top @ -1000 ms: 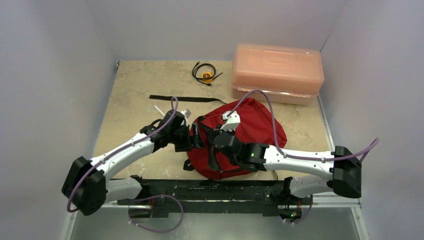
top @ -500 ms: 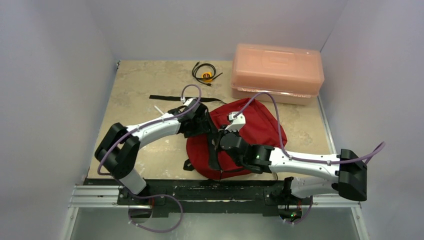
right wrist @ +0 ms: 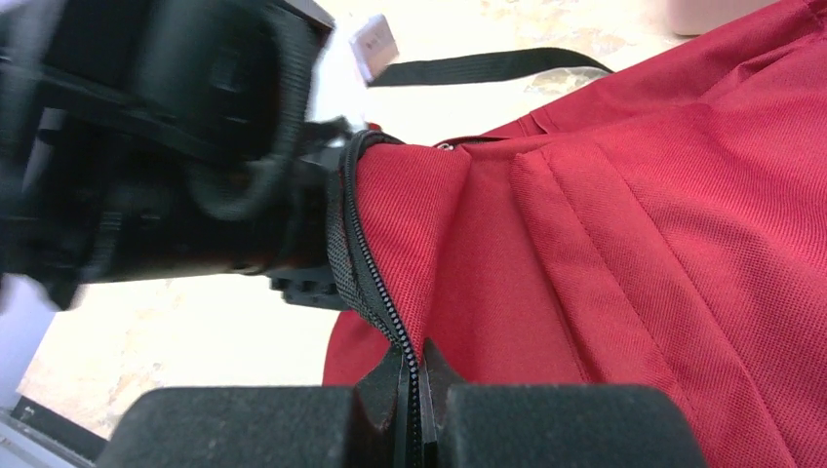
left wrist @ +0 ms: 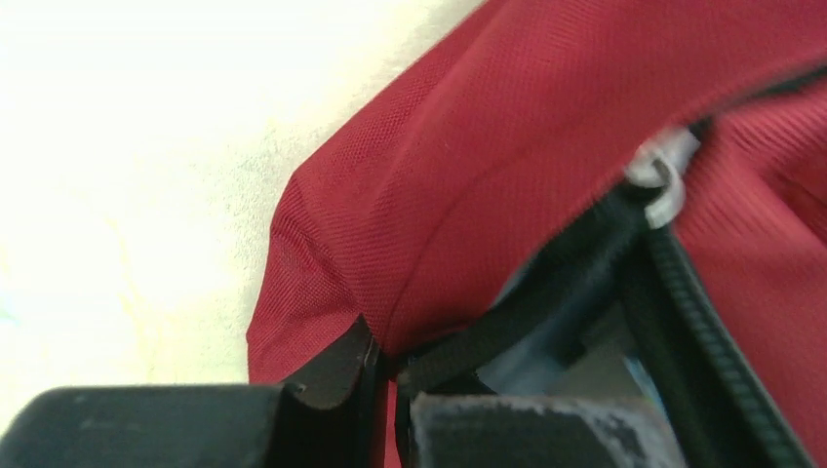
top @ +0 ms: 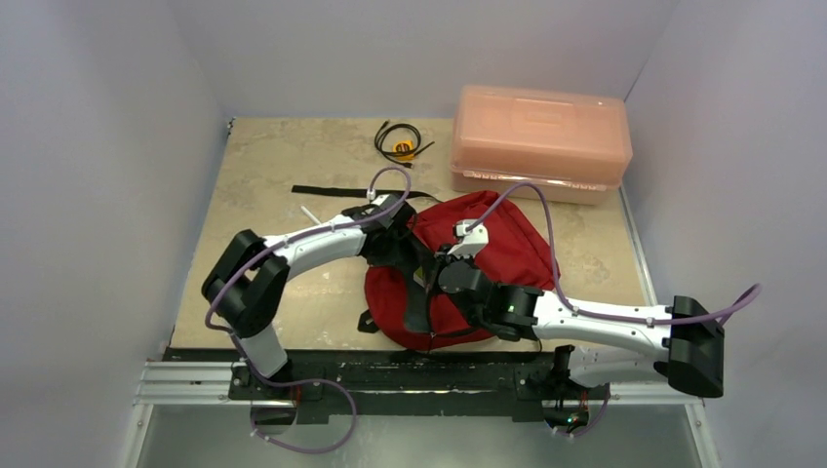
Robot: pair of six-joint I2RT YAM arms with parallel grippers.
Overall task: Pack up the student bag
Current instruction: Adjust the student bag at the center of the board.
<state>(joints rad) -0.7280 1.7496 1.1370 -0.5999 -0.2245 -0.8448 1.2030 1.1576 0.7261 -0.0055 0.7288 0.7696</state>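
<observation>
The student bag (top: 488, 258) is dark red and soft. It lies flat on the surface (top: 283, 166), in the middle and toward the near side. The two arms reach in over it, one from the left and one from the right.

The left fingers (left wrist: 336, 375) are clenched on the bag's left edge. In the left wrist view, red cloth and a black band go down into the thin gap between them. Just right of that the bag's mouth gapes a little, and pale grey shows inside. A small white pull (left wrist: 663, 175) sits at the top of the black zipper (left wrist: 702, 327) there.

The right fingers (right wrist: 385, 390) are clenched too. They pinch the bag's zipper edge, and the black teeth run right between the two tips. The red cloth rises in a fold from that pinch. The left arm's black head shows just beyond it, blurred, so both grips are close together on the bag's left part.

A pink see-through box (top: 541, 136) with its lid on sits at the far right, just behind the bag. A long black strap (top: 341, 191) lies flat on the far side of the bag, left of the box. A coiled black cord (top: 398, 141) with a bit of yellow lies farther back. A thin white stick (top: 310, 214) lies near the left arm.
</observation>
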